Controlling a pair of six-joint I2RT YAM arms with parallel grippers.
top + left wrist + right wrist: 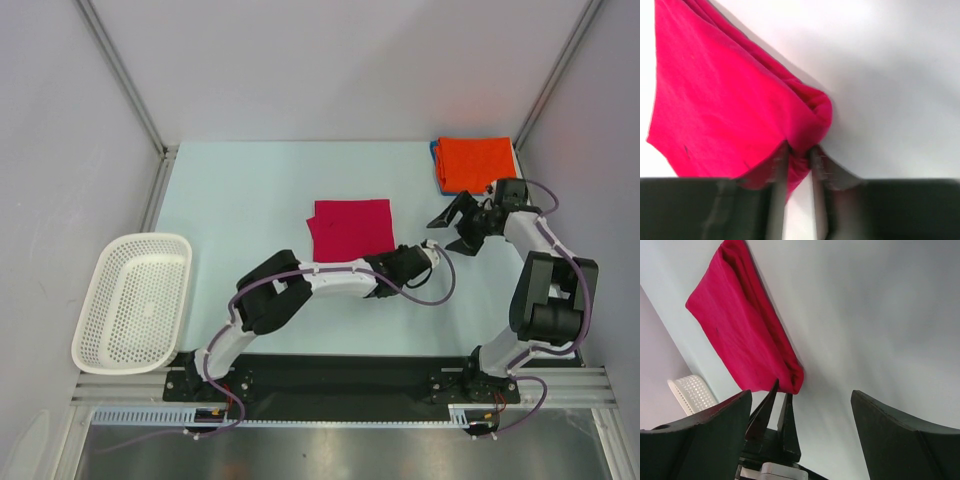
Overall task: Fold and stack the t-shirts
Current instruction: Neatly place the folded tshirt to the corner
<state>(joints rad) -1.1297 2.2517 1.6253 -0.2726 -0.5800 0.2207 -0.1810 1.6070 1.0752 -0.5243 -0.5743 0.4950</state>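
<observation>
On the table (240, 190), left tool (799, 152) pinching crimson t-shirt (725, 105) corner

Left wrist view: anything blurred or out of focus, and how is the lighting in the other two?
Left wrist: the crimson t-shirt is sharp, the left gripper pinching its corner is smeared, and a soft shadow lies beside the fold. Right wrist: the open right gripper is dark and soft-edged, the cloth crisp. Top external: even light, no glare on the table.
</observation>
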